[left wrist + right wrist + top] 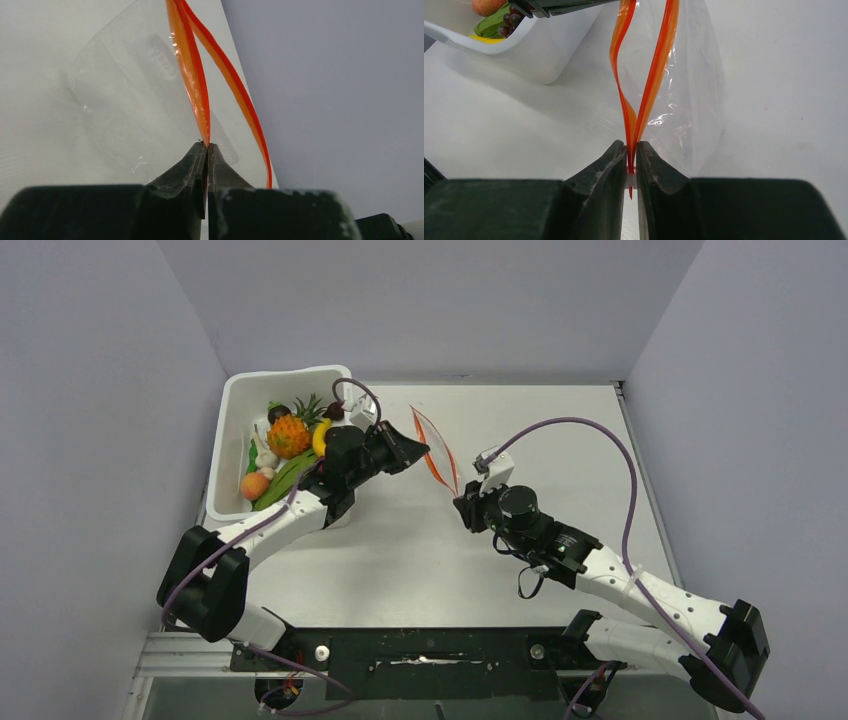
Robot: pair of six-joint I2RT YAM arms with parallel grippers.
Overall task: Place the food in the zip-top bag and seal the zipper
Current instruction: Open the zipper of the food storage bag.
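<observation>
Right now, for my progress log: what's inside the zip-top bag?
The clear zip-top bag looks empty; bare table shows through. The food lies in the tub. Fingers cover one end of the bag's mouth and the middle of one rim.

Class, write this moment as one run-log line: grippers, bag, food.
left gripper: shut on zipper | right gripper: opening at zipper | zip-top bag: unsealed | food: in white tub

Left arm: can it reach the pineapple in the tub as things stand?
Probably not yet. The left gripper is shut on the zipper, so it must let go first. Otherwise the way looks free: the open tub sits beside that arm, pineapple on top.
</observation>
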